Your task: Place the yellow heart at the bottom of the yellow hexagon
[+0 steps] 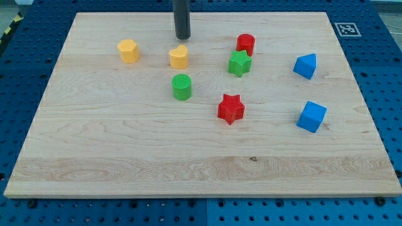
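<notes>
The yellow heart [179,57] lies on the wooden board in the upper middle. The yellow hexagon [129,51] lies to its left, apart from it and slightly nearer the view's top. My tip [182,36] comes down from the view's top and stands just above the heart in the view, with a small gap to it. The rod is dark and upright.
A green cylinder [182,86] sits just below the heart. A red cylinder [245,44] and a green star [239,63] lie to the right. A red star [230,108] is in the middle. Two blue blocks [305,65] [311,117] lie at the right.
</notes>
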{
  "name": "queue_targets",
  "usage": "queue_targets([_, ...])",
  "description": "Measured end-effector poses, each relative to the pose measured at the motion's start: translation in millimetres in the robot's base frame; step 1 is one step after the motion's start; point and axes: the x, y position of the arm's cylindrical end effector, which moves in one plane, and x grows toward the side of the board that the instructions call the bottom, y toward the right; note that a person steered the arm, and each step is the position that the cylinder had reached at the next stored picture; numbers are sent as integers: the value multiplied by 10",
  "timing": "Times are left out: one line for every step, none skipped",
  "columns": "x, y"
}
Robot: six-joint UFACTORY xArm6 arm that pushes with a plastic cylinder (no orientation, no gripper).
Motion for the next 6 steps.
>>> queue_targets([87,165])
queue_targets([279,303])
queue_targets([325,328])
queue_targets([322,325])
queue_targets([278,276])
queue_targets([279,250])
